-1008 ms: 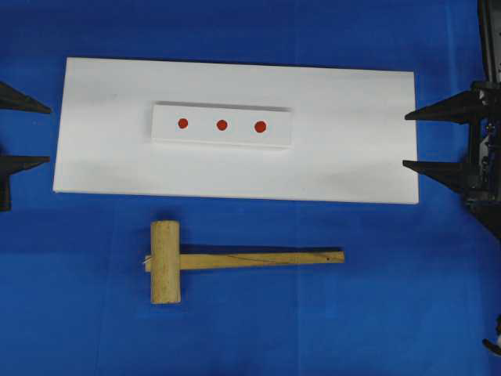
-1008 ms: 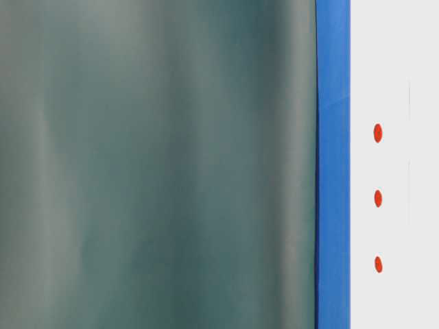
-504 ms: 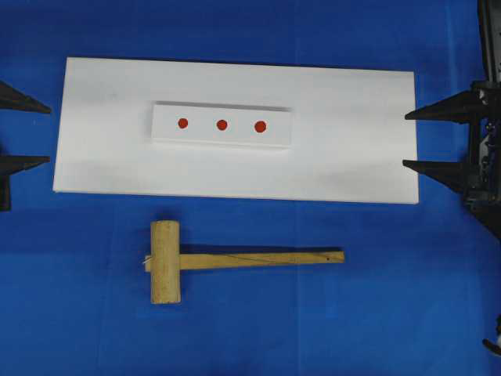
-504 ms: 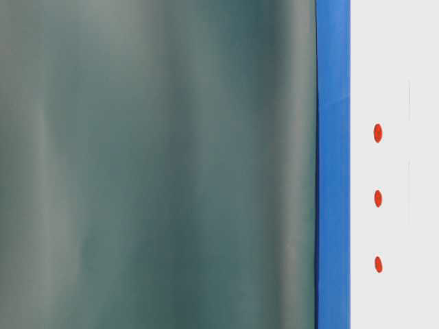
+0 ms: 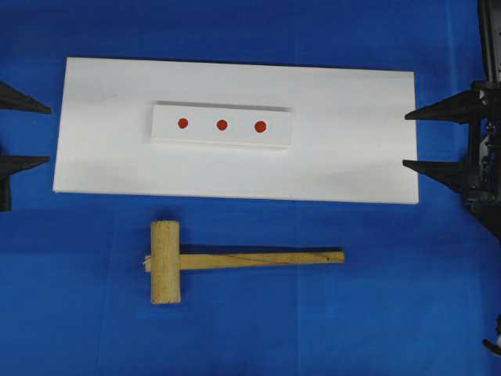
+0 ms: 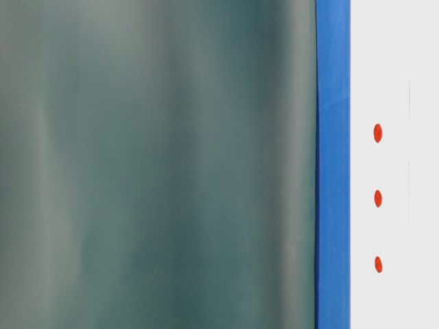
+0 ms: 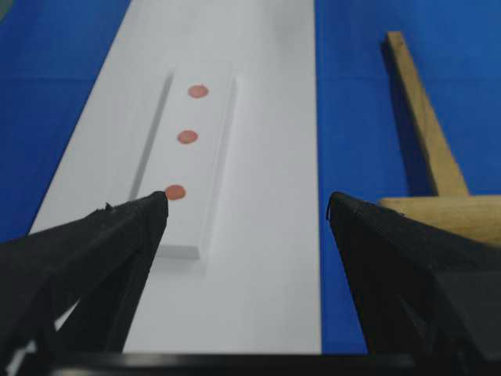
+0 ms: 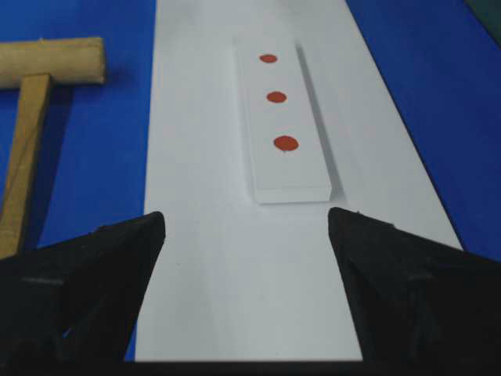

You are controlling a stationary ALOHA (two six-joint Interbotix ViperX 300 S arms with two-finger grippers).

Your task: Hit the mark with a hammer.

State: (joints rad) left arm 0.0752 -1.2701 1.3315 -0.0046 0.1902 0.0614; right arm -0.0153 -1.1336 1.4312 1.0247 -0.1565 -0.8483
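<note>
Overhead exterior view: the left gripper [image 5: 27, 133] enters from the left edge of the frame with its two black fingers spread wide, nothing between them, their tips just short of the left end of the white board [image 5: 235, 172]. The right gripper [image 5: 419, 140] comes in from the right edge, its jaws likewise parted and empty, tips at the board's right end; whether they touch the board cannot be told from above. Both arms are cut off by the frame edges, so only the fingers and a bit of the right wrist show.

The hammer [image 5: 235, 259] lies flat on the blue cloth [image 5: 78, 313] in the lower middle of the frame, below the board and apart from it, head to the left, handle running right. No claw touches it.

On the board, upper centre, lies a white strip [image 5: 222, 137] carrying three red marks [image 5: 221, 124] in a row.

In the left wrist view the open fingers [image 7: 94, 243] frame the strip, and the hammer is cut off at the right edge behind one finger. In the right wrist view the hammer sits at the upper left, its handle partly hidden behind the left finger [image 8: 86, 266]. The table-level view is mostly filled by a blurred grey-green surface [image 6: 158, 164] that cannot be identified; only a blue band and the three marks show at the right.
</note>
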